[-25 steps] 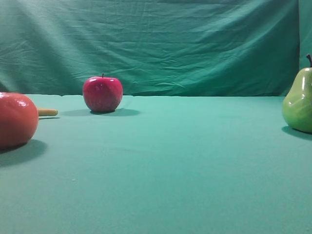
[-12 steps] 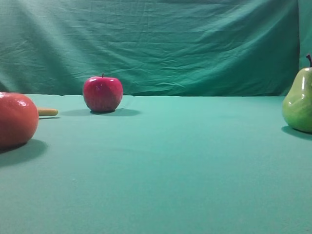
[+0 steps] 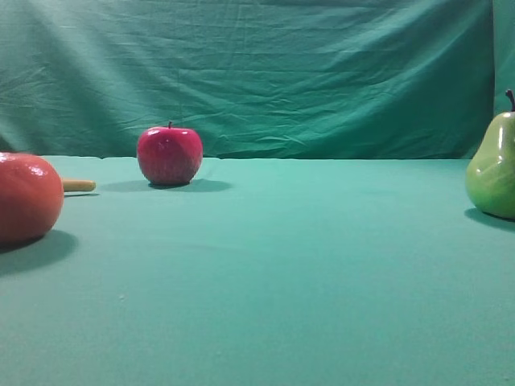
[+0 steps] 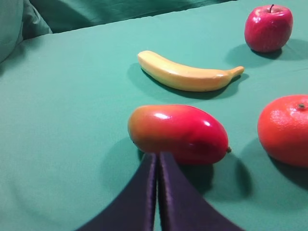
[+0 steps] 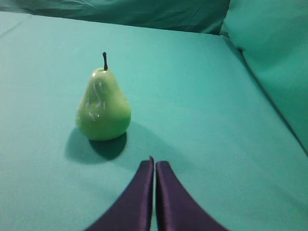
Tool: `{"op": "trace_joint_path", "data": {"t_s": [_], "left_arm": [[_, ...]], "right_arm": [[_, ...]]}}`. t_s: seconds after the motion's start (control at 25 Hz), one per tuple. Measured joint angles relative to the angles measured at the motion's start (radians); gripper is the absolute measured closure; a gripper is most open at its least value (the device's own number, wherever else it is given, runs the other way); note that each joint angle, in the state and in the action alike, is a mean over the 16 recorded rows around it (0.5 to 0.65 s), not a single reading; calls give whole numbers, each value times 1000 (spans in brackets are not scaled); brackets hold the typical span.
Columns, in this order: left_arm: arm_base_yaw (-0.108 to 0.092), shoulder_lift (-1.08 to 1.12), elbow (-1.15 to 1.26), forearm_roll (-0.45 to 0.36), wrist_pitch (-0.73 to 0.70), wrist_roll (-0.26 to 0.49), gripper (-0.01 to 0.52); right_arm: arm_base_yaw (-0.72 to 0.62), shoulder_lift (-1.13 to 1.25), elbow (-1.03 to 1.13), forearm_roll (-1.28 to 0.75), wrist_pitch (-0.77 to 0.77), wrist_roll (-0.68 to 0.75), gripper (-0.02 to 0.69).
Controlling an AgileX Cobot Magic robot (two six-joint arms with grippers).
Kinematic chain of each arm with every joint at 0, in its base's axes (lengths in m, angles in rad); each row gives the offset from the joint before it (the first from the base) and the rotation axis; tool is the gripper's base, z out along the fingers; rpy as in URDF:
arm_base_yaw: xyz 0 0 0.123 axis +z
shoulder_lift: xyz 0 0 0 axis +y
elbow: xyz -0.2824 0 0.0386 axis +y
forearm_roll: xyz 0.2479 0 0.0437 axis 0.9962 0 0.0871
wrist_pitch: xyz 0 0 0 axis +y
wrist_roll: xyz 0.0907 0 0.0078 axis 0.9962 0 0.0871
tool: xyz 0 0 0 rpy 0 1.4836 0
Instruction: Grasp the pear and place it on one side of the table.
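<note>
The pear point(image 5: 103, 108), glossy yellow-green with a dark stem, stands upright on the teal table point(image 5: 192, 96). In the exterior high view the pear point(image 3: 494, 167) is at the far right edge. My right gripper point(image 5: 155, 162) is shut with nothing in it, its tips a little in front and to the right of the pear, not touching it. My left gripper point(image 4: 158, 155) is shut and empty, its tips just in front of a red-yellow mango point(image 4: 178, 133). Neither gripper shows in the exterior high view.
A red apple point(image 3: 169, 154) stands near the back left. An orange-red round fruit point(image 3: 26, 197) sits at the left edge, and a yellow banana point(image 4: 185, 74) lies beyond the mango. The wrinkled teal backdrop point(image 3: 257, 72) rises behind the table.
</note>
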Motion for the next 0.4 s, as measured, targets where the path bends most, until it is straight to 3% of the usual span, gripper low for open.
{"op": "trace_joint_path", "data": {"t_s": [0.4], "left_arm": [[0, 0, 0, 0, 0, 0, 514]], "right_arm": [[0, 0, 0, 0, 0, 3, 665]]}}
